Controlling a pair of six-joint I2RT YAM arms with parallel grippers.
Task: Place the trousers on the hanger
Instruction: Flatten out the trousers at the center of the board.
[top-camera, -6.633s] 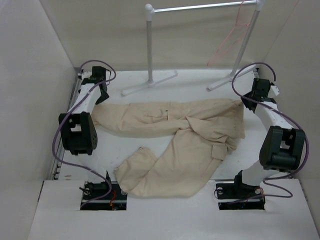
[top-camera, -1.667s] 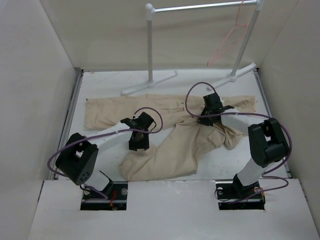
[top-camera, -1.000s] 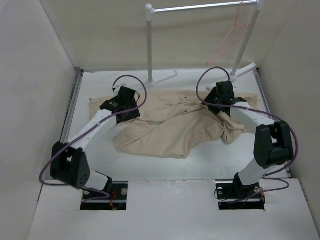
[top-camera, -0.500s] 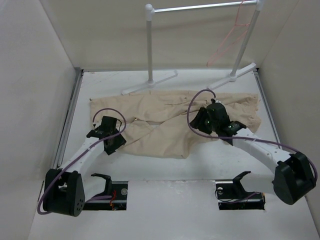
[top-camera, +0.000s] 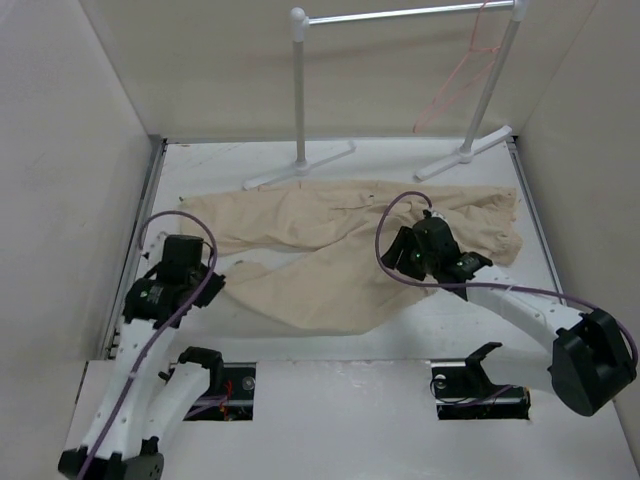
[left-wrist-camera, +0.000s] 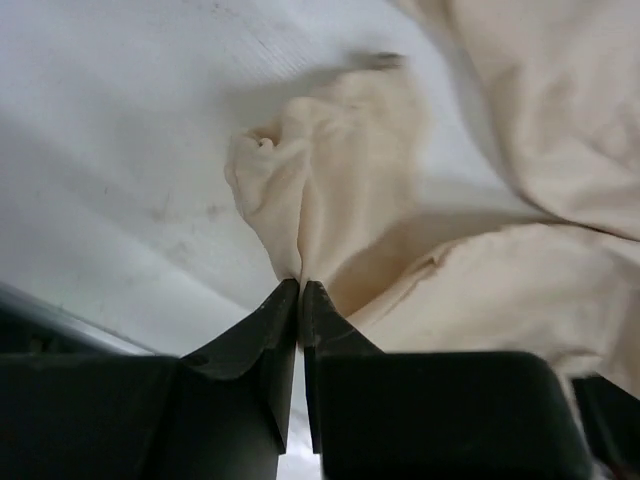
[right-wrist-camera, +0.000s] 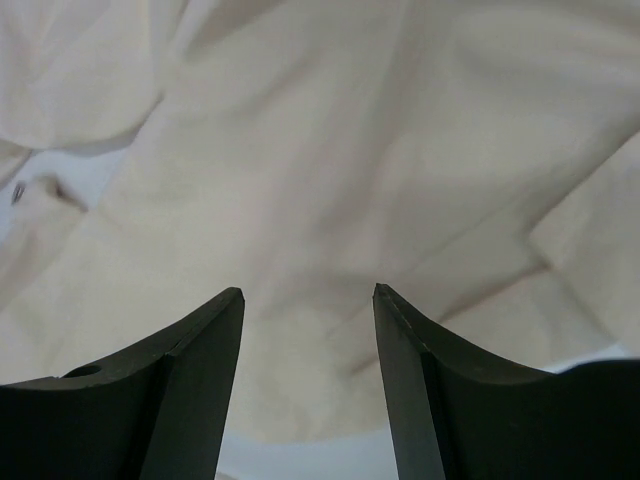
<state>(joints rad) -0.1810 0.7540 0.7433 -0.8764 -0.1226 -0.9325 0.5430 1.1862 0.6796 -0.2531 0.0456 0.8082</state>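
The beige trousers (top-camera: 320, 250) lie spread and rumpled across the middle of the table. At their near-left leg end my left gripper (top-camera: 207, 279) is shut on a pinched fold of the cloth. In the left wrist view the gripper (left-wrist-camera: 300, 283) holds that bunched fold of trousers (left-wrist-camera: 320, 180) well above the white table. My right gripper (top-camera: 399, 257) stands open over the right half of the trousers (right-wrist-camera: 320, 150); in the right wrist view the gripper (right-wrist-camera: 308, 292) has only cloth beyond its fingers. The pink-orange wire hanger (top-camera: 458, 78) hangs from the rail at the back right.
The white rail stand (top-camera: 299, 90) rises at the back, its feet (top-camera: 300, 168) on the table just behind the trousers. White walls close in the left, right and rear. Bare table (top-camera: 470, 325) shows in front of the trousers.
My left gripper has pulled back toward the near left and shut on the leg end, dragging it along. The right gripper has stayed over the trousers and has opened.
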